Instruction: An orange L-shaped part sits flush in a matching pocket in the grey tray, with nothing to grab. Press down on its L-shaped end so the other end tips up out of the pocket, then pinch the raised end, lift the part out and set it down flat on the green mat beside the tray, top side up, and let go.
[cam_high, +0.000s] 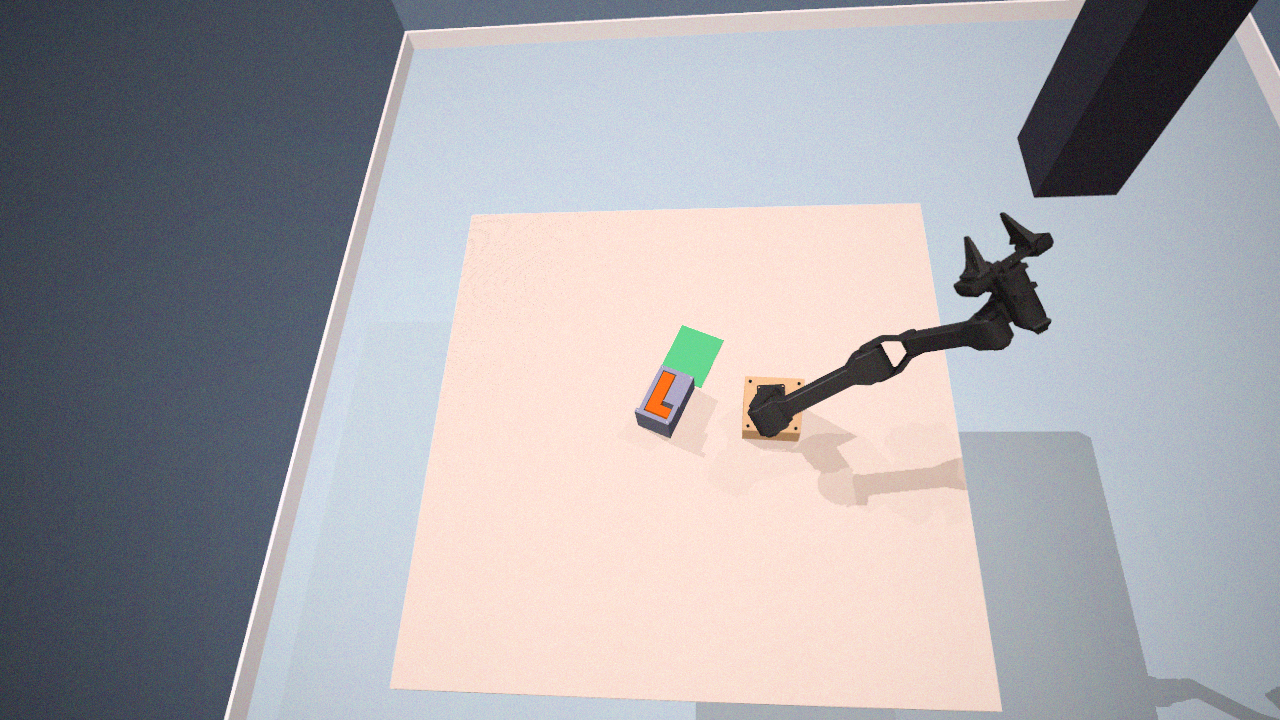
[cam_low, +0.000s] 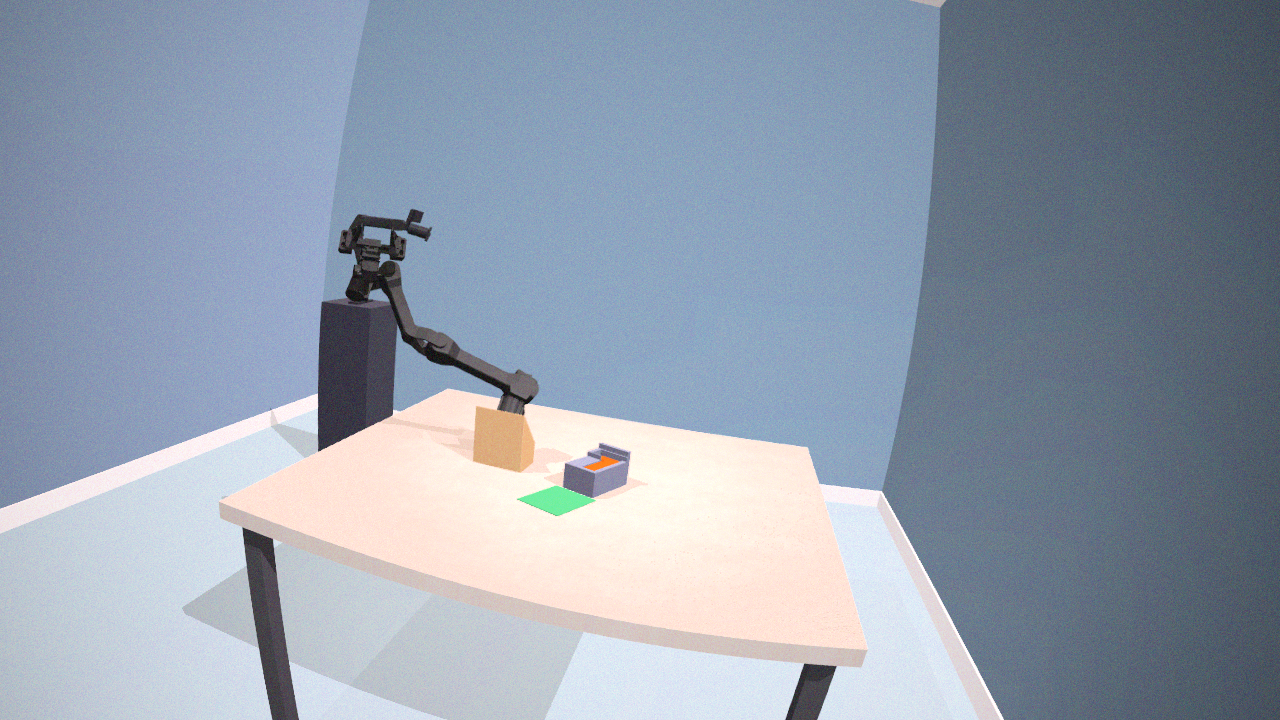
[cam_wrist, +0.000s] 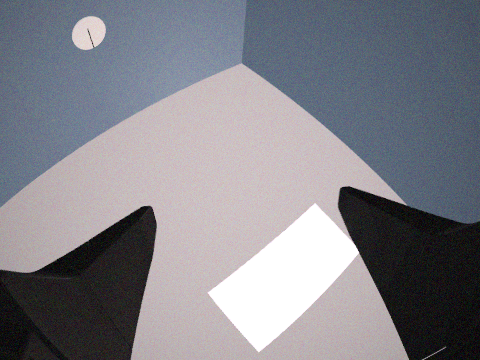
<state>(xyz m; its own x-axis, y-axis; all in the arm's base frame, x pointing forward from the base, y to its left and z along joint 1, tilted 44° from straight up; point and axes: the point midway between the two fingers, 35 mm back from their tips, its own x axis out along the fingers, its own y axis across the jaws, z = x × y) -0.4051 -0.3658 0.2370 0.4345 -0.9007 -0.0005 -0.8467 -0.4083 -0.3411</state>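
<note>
Top view shows the orange L-shaped part (cam_high: 660, 394) lying flush in its pocket in the grey tray (cam_high: 677, 414), near the middle of the pale table (cam_high: 698, 555). The green mat (cam_high: 696, 353) lies flat just beside the tray, touching or nearly touching one short end. A tan block (cam_high: 793, 432) beside the tray carries the arm's base.

From that block the arm (cam_high: 850, 368) stretches away from the tray, out past the table's edge. The gripper (cam_high: 1004, 244) sits at its far end, well apart from the part, with its two fingers spread wide and nothing between them.

Exterior view puts the gripper (cam_low: 386, 234) high up, above a dark pillar (cam_low: 356, 371) that stands on the floor behind the table. The part (cam_low: 605, 462) shows as an orange strip inside the tray (cam_low: 592, 479), low on the table and far below the jaws.

Wrist view shows both dark fingers wide apart, framing only a pale ceiling with a bright white panel (cam_wrist: 286, 276) and blue walls. Neither the part nor the tray appears there.
</note>
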